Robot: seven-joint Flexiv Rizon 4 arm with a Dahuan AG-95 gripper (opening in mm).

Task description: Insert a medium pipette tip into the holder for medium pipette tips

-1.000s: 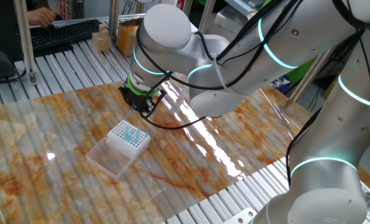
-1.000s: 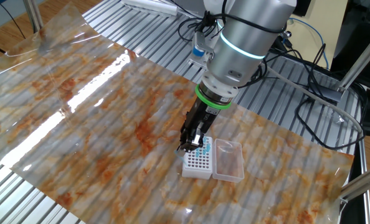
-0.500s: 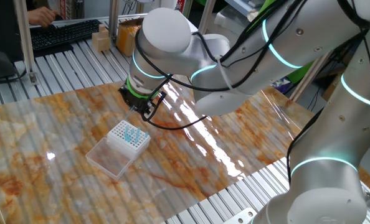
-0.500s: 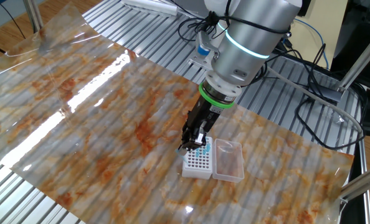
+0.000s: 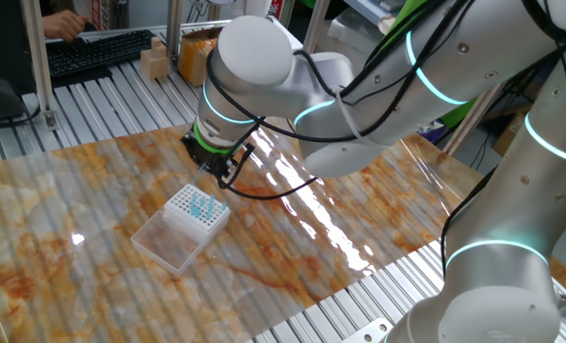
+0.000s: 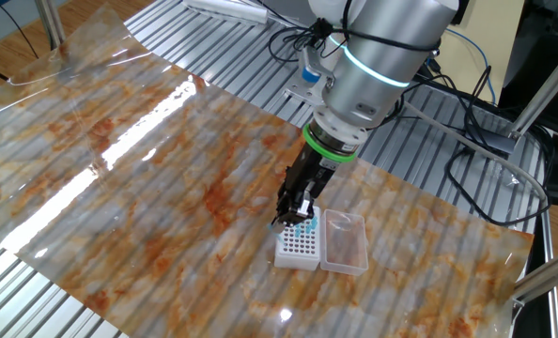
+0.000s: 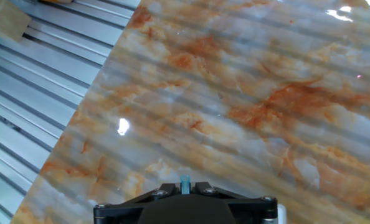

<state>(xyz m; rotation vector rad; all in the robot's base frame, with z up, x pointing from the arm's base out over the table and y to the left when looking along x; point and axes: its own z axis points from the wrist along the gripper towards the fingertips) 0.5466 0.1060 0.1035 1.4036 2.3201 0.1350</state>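
My gripper (image 7: pixel 185 186) is shut on the medium pipette tip (image 7: pixel 185 183), a pale bluish stub that sticks out between the two black fingers in the hand view. In one fixed view the gripper (image 5: pixel 210 171) hangs just above the far side of the holder (image 5: pixel 182 203), a small white box with a grid of holes. In the other fixed view the gripper (image 6: pixel 286 218) is right above the holder (image 6: pixel 295 251), at its left back corner. A bunch of teal tips (image 6: pixel 308 226) stands in the grid. The held tip shows as a thin pale stick below the fingers in the fixed views.
A clear plastic lid (image 6: pixel 345 242) lies open beside the holder, attached to it. The marbled sheet (image 5: pixel 92 191) covers the ribbed metal table. A keyboard (image 5: pixel 92 52) and a wooden block (image 5: pixel 154 62) lie at the back; cables (image 6: pixel 467 160) trail behind the arm.
The gripper has shifted slightly toward the holder, still shut on the tip. The holder and lid have not moved.
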